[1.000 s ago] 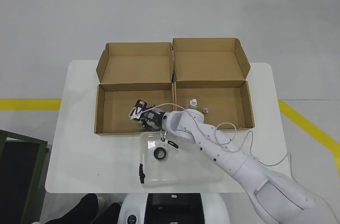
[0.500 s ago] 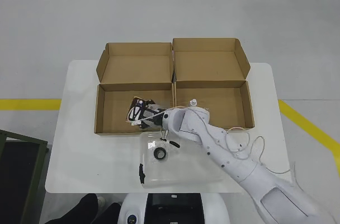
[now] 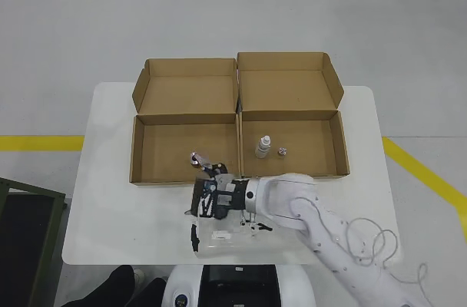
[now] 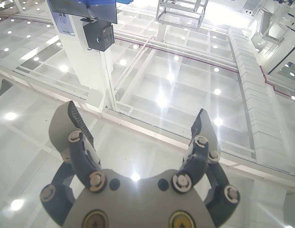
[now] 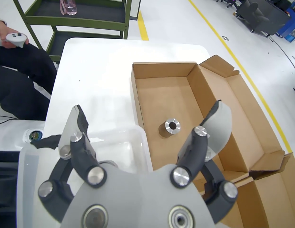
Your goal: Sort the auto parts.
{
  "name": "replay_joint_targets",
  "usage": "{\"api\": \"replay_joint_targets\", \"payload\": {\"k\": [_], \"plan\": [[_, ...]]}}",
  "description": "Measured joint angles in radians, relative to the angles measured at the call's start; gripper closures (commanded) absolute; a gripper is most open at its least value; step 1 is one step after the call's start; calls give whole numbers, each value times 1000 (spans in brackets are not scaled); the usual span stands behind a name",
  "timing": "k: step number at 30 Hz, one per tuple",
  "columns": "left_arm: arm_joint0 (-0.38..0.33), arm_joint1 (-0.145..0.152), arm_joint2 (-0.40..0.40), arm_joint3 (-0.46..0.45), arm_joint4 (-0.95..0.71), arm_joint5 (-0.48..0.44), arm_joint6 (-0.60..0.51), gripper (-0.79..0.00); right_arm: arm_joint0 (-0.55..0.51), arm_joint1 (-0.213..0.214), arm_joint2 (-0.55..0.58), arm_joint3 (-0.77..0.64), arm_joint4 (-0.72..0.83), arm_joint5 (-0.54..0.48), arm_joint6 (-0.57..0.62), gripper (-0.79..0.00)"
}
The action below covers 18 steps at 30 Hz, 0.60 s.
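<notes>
A small metal cylinder [image 3: 195,158] [image 5: 172,126] stands upright on the floor of the left cardboard box [image 3: 153,146] [image 5: 185,91]. My right gripper [image 3: 198,199] [image 5: 149,117] is open and holds nothing. It hovers over the near wall of that box and the far corner of the clear plastic tray [image 3: 283,236] [image 5: 138,131]. In the tray lie a ring-shaped part [image 3: 218,232] and black parts [image 3: 193,234] [image 5: 45,142]. The right cardboard box [image 3: 326,146] holds a white bottle [image 3: 263,146] and a small part [image 3: 280,151]. My left gripper [image 4: 138,117] is open and points up at a ceiling.
Both boxes have their lids folded back toward the table's far edge. The white table [image 3: 103,199] has bare room to the left of the tray and boxes. A green shelf [image 5: 76,20] stands on the floor beyond the table's end.
My right gripper was inside the left box; it has let the metal cylinder go there and drawn back toward the tray, fingers now open.
</notes>
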Motion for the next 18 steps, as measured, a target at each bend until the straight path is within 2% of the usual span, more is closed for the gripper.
{"api": "replay_joint_targets", "payload": {"k": [9,18], "plan": [[0,0,0,0,0,0,0,-785,-125,48,94,-82,-122,-133,-63,-785],[0,0,0,0,0,0,0,-785,-194,75,115,-50,-222,-187,-126,-727]]}}
